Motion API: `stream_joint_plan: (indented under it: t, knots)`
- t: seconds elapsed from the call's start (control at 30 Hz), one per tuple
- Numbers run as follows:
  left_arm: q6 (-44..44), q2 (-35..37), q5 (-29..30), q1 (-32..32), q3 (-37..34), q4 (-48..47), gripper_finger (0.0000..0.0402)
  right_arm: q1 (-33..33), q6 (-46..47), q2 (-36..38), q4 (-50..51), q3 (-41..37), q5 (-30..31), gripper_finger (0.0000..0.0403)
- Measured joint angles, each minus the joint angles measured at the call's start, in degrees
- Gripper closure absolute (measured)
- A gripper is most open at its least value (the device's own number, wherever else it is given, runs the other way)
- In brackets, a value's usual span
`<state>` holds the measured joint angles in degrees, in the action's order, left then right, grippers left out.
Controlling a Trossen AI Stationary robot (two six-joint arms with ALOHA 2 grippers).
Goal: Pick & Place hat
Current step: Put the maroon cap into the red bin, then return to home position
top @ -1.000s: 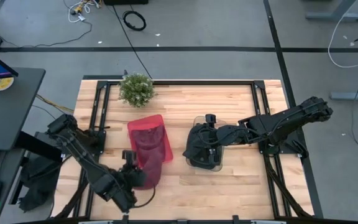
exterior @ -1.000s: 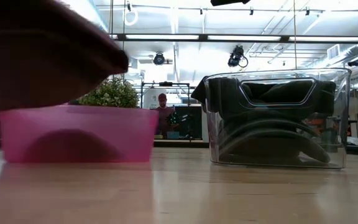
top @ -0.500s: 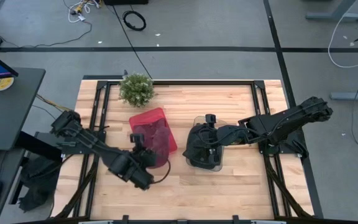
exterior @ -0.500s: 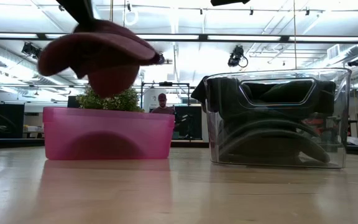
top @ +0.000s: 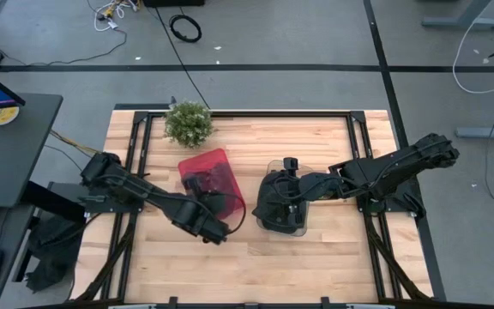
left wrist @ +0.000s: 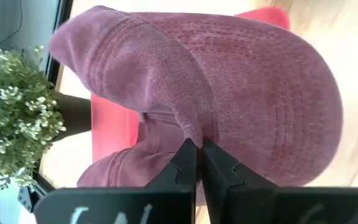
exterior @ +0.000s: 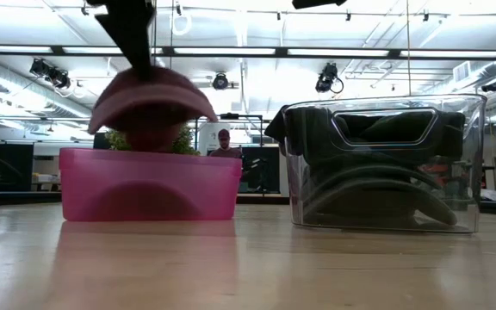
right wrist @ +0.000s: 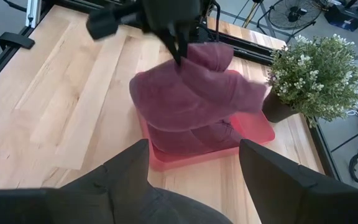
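With the left gripper (left wrist: 197,154) pinched shut on the maroon hat (left wrist: 241,93), hanging over the pink bin (exterior: 149,183) at roughly nine o'clock from the clear bin (exterior: 384,164), it probably should lower until the crown sits below the rim, then release.

Taking the bin (top: 215,176) as landmark: it sits on the counter (top: 333,257) left of centre. The potted plant (top: 188,122) stands just behind it, toward the counter's far edge. The hat (exterior: 151,96) hangs above the bin, partly dipping inside its walls, pinched by the left tool (left wrist: 196,155), whose arm reaches in from the bin's left and front. To the bin's right, apart from it, stands the clear container (exterior: 384,164), with the right tool (top: 274,204) over it, spread wide, its arm stretching away to the right. Beyond the bin, off the counter, a person (exterior: 224,142) stands in the room.
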<state>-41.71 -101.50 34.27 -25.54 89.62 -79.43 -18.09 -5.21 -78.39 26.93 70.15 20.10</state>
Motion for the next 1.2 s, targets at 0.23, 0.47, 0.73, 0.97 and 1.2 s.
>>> stream_joint_plan:
  t: [0.23, 0.47, 0.73, 0.97, 1.2]
  knots:
    - [-1.8, -3.0, 0.0, 1.2, 0.0, -0.2, 0.0396, 0.0, 0.0, 0.0, 0.2, 0.0, 0.0, 0.015]
    - [-6.0, -3.4, -0.1, 2.3, 0.0, -1.9, 0.0393, 0.0, 0.0, 0.0, 0.2, 0.0, 0.0, 0.015]
    - [-6.3, -4.2, 0.2, 2.5, 0.0, -2.5, 0.0369, 0.0, 0.0, 0.0, 0.2, 0.0, 0.0, 0.015]
    - [-7.3, -4.3, 1.3, 2.9, 0.0, -3.4, 0.0346, 0.0, 0.0, 0.0, 0.2, 0.0, 0.0, 0.015]
    - [-7.2, -4.3, 2.2, 2.9, 0.0, -3.4, 0.0335, 0.0, 0.0, 0.0, 0.2, 0.0, 0.0, 0.015]
